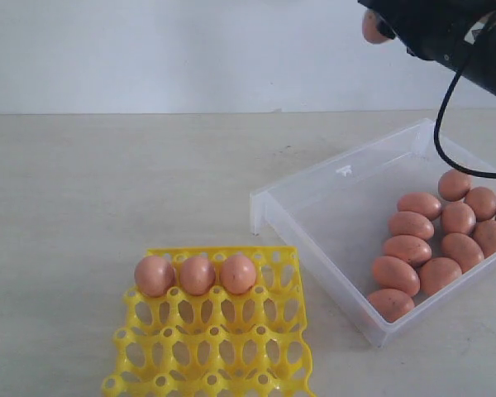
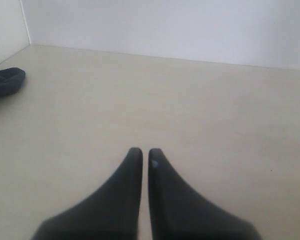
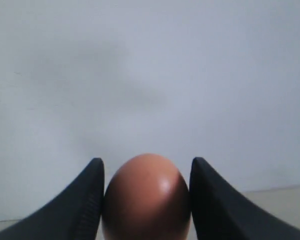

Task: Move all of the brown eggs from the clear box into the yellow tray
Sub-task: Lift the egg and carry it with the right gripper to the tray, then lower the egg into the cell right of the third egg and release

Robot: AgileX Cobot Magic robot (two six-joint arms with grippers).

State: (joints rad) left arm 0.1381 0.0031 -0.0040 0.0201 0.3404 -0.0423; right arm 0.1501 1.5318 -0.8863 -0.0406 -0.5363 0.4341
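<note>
Right gripper (image 3: 147,165) grips one brown egg (image 3: 146,200) between its jaws, long axis along the fingers, I think, high over the clear box (image 1: 339,207). In the exterior view, I see the yellow tray (image 1: 291,331) lying down-left, with a free socket (image 1: 273,277) ending its back row.

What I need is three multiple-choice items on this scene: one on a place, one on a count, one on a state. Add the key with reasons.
1. In the exterior view, the clear box lies where relative to the yellow tray? A) left B) right C) on top
2. How many brown eggs sit in the tray? A) three B) two C) five
3. The right gripper is: A) open, empty B) shut on nothing C) shut on an egg
Key: 1 B, the box sits right of the tray. 2 A, three fill its far row. 3 C, it clasps an egg in mid-air.
</note>
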